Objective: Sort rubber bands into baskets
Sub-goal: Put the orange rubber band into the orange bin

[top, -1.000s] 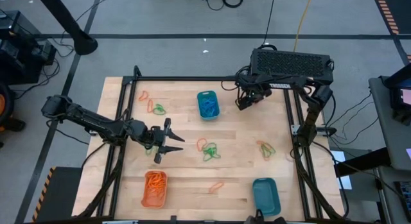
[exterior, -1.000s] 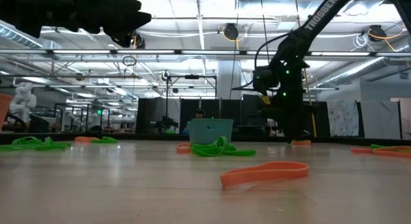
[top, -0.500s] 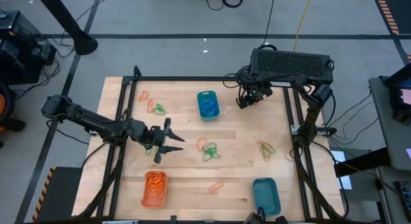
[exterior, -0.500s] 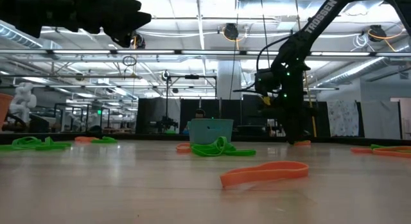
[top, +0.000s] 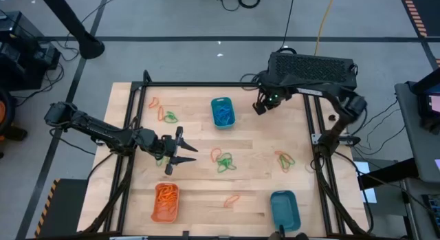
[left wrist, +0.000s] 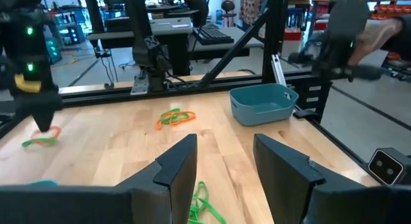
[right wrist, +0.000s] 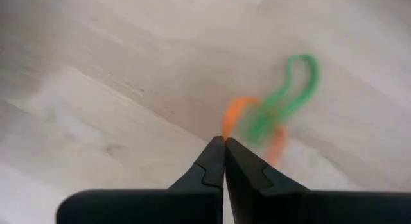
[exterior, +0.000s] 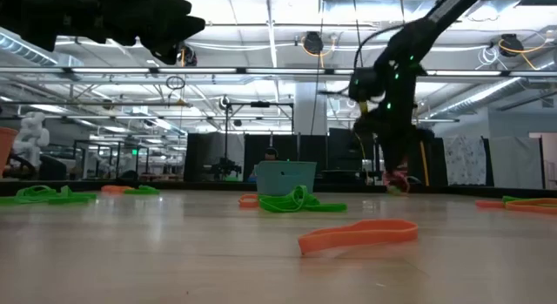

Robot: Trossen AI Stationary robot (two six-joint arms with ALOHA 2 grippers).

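1. The right tool (right wrist: 224, 142) is shown fully closed, an orange rubber band (right wrist: 232, 115) pinched at its tips, a green band (right wrist: 289, 95) entangled just beyond.
2. Both bands are to be lifted slowly clear of the worktop (right wrist: 96, 89), then separated.
3. The left tool (left wrist: 225, 166) is held part open and empty.

On the table (top: 254, 178), the right claw (top: 259, 108) hangs over the far edge, with one basket (top: 222, 111) just to its left holding rubber bands. The left claw (top: 184, 153) sits mid-left; a tangle of bands (top: 223, 160) lies just to its right, a filled basket (top: 165, 201) nearer the front edge, and another basket (top: 284, 208) at the front right.
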